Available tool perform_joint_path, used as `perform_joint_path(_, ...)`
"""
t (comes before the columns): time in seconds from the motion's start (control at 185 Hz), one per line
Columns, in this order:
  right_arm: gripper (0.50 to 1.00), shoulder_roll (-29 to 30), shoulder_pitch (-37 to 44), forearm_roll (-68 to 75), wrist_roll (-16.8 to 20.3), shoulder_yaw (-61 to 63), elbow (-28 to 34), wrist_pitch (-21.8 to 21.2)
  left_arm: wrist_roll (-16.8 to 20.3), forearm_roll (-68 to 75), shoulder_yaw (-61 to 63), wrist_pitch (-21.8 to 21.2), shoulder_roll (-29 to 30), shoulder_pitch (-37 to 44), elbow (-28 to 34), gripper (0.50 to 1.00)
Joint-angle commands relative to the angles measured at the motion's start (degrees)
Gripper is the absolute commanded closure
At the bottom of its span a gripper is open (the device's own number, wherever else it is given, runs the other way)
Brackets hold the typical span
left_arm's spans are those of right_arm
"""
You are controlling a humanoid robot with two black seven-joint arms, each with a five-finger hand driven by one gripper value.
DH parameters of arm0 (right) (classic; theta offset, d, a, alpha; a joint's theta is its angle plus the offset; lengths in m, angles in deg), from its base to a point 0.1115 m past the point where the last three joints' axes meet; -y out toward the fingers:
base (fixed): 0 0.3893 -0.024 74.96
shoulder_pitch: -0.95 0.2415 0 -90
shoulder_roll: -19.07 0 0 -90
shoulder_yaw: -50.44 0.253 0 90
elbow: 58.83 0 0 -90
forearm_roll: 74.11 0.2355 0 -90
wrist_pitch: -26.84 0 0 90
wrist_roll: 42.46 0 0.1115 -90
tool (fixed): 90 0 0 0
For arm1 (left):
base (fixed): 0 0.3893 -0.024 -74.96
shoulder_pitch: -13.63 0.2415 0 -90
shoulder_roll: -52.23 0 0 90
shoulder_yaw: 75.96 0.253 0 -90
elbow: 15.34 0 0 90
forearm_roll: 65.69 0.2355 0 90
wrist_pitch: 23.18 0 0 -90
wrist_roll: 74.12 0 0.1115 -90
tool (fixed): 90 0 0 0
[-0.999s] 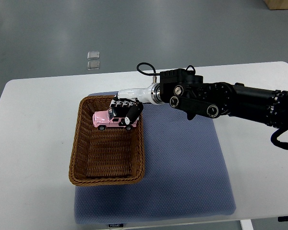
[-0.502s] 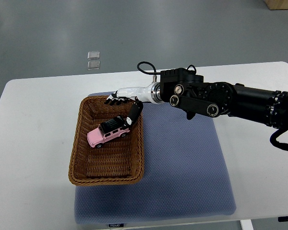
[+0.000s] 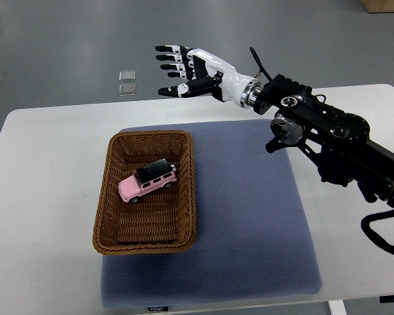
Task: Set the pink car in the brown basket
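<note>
Car [image 3: 147, 182] inside basket [image 3: 185, 197], long axis slanting lower-left to upper-right — well apart from right robot hand [image 3: 187, 71], down and left of it, fingers spread, holding nothing, raised past table [image 3: 46, 197] far edge.

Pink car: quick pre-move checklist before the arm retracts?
1. Car inside basket: ok.
2. Car on its wheels, not tipped: ok.
3. Right hand empty, fingers spread: ok.
4. Hand clear of basket, beyond the table's far edge: ok.
5. Basket upright on the mat: ok.
6. Left arm position: cannot tell, out of view.
</note>
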Motion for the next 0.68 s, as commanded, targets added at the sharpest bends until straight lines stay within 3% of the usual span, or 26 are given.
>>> perform_joint_path(0.0,0.587,0.59,-6.46,7.07,-0.2,9.81,0.04,-0.12,0.0,0.07,0.11,0.0,0.0,0.01,-0.27,0.5)
perform_joint_path(0.248,0.587,-0.38,-15.16,24.55,-0.28,19.91,-1.19,-0.12,0.0,0.07,0.37,0.0,0.0,0.01,-0.18,0.5)
perform_joint_path(0.675,0.585,-1.0,-15.86,25.61,-0.37,20.53,-4.7,-0.12,0.0,0.07,0.46,0.0,0.0,0.01,-0.09,0.5)
